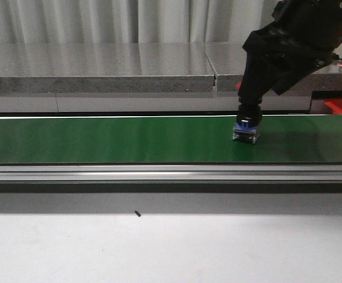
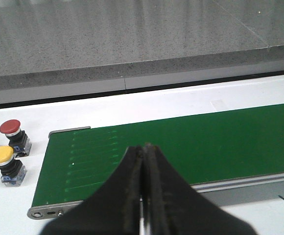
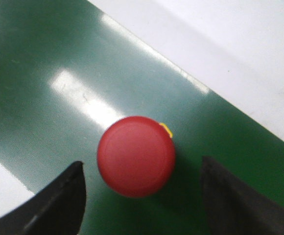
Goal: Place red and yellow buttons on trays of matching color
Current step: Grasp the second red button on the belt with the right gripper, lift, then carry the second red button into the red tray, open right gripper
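Right wrist view: red button (image 3: 136, 155) sits on the green belt (image 3: 44, 58), cap up, centred between the two dark fingers (image 3: 59, 200) of the right gripper (image 3: 139, 198). Jaws wide open, clear gaps both sides, nothing held, no contact yet. Button axis is vertical, gripper looks down onto it at a tilt, so the grasp likely needs only a closing squeeze across the body, maybe a slight drop first.

Front view: right gripper (image 1: 249, 121) is low over the belt (image 1: 100, 138) on the right side, the button's base block (image 1: 246, 132) right under it. Right arm is clearly the nearer one.

Left wrist view: left gripper (image 2: 144, 196) fully closed, empty, hanging over the belt's end. Second red button (image 2: 11, 129) and yellow button (image 2: 2, 155) stand off the belt on the white table (image 2: 14, 205). Trays not identifiable.
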`<action>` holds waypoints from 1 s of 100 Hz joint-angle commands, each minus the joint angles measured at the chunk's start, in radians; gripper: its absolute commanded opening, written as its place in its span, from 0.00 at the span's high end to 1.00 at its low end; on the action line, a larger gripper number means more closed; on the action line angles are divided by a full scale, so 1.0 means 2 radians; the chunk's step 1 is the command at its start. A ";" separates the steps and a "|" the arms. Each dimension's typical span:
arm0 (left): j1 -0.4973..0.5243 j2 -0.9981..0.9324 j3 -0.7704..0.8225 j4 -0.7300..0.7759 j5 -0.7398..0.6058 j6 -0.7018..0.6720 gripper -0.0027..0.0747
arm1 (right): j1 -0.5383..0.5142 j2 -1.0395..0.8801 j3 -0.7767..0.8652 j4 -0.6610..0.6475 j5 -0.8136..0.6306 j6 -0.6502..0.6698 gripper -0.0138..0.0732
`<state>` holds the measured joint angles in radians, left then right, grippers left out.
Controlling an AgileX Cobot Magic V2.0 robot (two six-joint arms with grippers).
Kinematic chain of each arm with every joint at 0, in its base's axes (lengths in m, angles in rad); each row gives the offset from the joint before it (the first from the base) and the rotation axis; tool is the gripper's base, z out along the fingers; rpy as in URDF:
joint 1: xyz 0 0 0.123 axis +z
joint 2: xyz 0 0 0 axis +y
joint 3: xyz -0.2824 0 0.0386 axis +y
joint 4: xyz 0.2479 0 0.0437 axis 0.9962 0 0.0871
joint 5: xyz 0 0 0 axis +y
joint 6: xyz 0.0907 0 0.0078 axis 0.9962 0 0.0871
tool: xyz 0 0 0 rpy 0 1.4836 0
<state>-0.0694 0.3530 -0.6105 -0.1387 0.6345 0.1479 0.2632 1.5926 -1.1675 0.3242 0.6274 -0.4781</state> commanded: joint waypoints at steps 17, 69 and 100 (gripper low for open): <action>-0.004 0.003 -0.012 -0.006 -0.036 0.000 0.99 | 0.000 0.007 -0.015 0.005 -0.029 -0.006 0.33; -0.004 0.003 -0.012 -0.006 -0.036 0.000 0.99 | -0.014 0.009 -0.057 0.004 0.036 0.000 0.57; -0.004 0.003 -0.012 -0.006 -0.036 0.000 0.99 | -0.133 -0.003 -0.151 0.004 0.095 0.004 0.57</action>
<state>-0.0694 0.3530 -0.6105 -0.1387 0.6345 0.1479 0.0775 1.6388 -1.4001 0.3201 0.8265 -0.4727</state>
